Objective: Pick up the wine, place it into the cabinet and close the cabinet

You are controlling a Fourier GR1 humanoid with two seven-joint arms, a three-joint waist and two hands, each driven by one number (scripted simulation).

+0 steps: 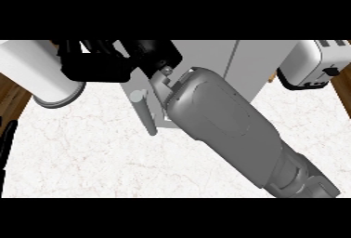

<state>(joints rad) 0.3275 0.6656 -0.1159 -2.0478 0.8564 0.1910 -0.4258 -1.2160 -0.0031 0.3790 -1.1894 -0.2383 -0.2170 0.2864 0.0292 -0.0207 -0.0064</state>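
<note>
R hand (96, 62): black, at the view's top left of centre, at the end of the grey R forearm (226, 125) that comes in from the lower right and crosses diagonally. It lies btwn the white cylinder and the cabinet front. Fingers bunch into one dark mass; can't tell if clenched, relaxed or round sth.
L hand (5, 139): only a black sliver at the left edge, over the counter. Fingers' state can't be told.
Wine: no bottle shows anywhere. Can't tell if it's under the R hand or behind the forearm.
Cabinet (219, 58): pale grey box at top centre, vertical seam down its front. Interior hidden, so contents unknown; can't tell if door is open or closed.
Cabinet handle (144, 111): grey bar, just left of the forearm, below the R hand, sticking out over the counter.
White cylinder (37, 69): upper left, grey rim at its lower end, R hand overlapping its right side. Contents not visible.
Toaster (312, 65): silver, top right corner, well apart from the hand; slots barely show.
Counter (103, 158): white marble, wood showing beyond its corners.
</note>
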